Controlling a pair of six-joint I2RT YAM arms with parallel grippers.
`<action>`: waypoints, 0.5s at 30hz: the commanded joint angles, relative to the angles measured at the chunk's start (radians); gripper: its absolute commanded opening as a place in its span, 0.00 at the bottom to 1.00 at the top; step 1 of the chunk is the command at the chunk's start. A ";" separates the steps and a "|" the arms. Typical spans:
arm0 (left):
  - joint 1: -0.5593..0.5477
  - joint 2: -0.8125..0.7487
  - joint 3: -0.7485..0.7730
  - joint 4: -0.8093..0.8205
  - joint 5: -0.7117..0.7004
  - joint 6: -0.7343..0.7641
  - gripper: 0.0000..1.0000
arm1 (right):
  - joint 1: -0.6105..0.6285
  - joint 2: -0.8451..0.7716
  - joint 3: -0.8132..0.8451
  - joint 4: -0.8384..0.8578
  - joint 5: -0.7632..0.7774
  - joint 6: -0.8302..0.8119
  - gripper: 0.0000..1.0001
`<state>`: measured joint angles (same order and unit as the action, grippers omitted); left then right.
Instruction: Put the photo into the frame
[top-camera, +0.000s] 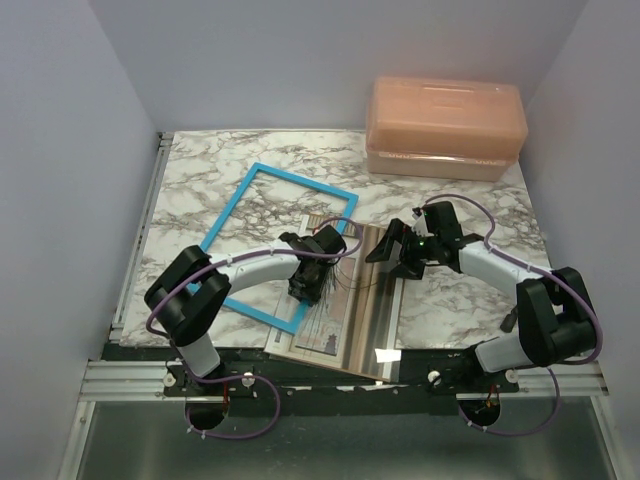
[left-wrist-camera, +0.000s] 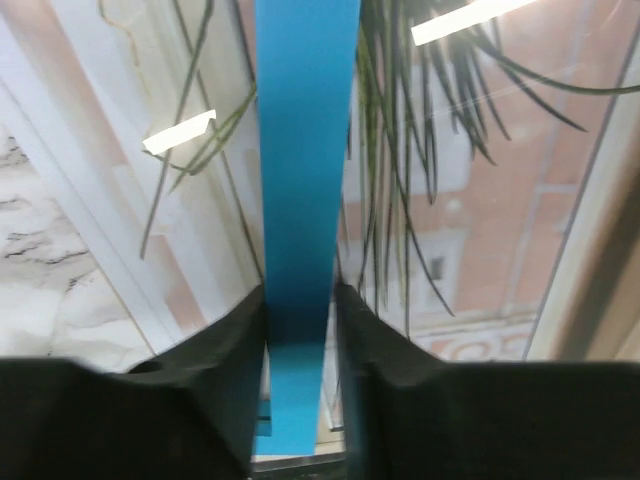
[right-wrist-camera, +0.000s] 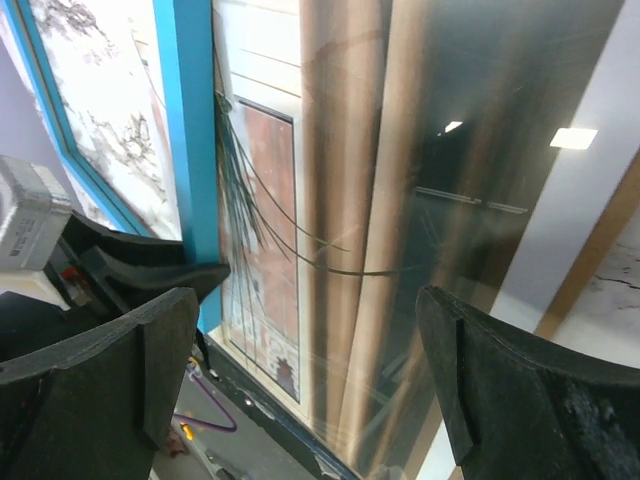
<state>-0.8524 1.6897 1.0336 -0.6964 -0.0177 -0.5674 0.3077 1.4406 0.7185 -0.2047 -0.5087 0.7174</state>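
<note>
The blue frame (top-camera: 300, 180) lies flat on the marble table, its right bar overlapping the photo (top-camera: 345, 320) of a spiky plant and brown curtains near the front edge. My left gripper (top-camera: 305, 285) points down at that bar. In the left wrist view the blue frame (left-wrist-camera: 305, 150) runs between my left gripper (left-wrist-camera: 300, 290), whose jaws press both edges, with the photo (left-wrist-camera: 470, 200) underneath. My right gripper (top-camera: 400, 245) hovers open over the photo's upper right. In the right wrist view my right gripper (right-wrist-camera: 305, 310) stands wide above the photo (right-wrist-camera: 350, 200), and the frame (right-wrist-camera: 190, 150) is at left.
A peach plastic box (top-camera: 445, 125) stands at the back right. A brown board edge (right-wrist-camera: 590, 260) shows beside the photo's right side. The table's front rail (top-camera: 330, 375) runs just below the photo. Walls close in the left, right and back.
</note>
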 joint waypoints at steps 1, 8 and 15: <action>-0.034 0.020 -0.051 0.071 -0.006 -0.017 0.19 | -0.002 -0.014 -0.021 0.057 -0.071 0.035 1.00; -0.062 -0.130 -0.045 0.022 -0.054 -0.041 0.00 | 0.005 -0.018 -0.053 0.173 -0.133 0.103 1.00; -0.106 -0.253 -0.019 -0.031 -0.068 -0.043 0.00 | 0.031 -0.026 -0.107 0.412 -0.210 0.245 1.00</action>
<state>-0.9260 1.5135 0.9840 -0.7036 -0.0521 -0.6052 0.3195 1.4376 0.6460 0.0204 -0.6361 0.8555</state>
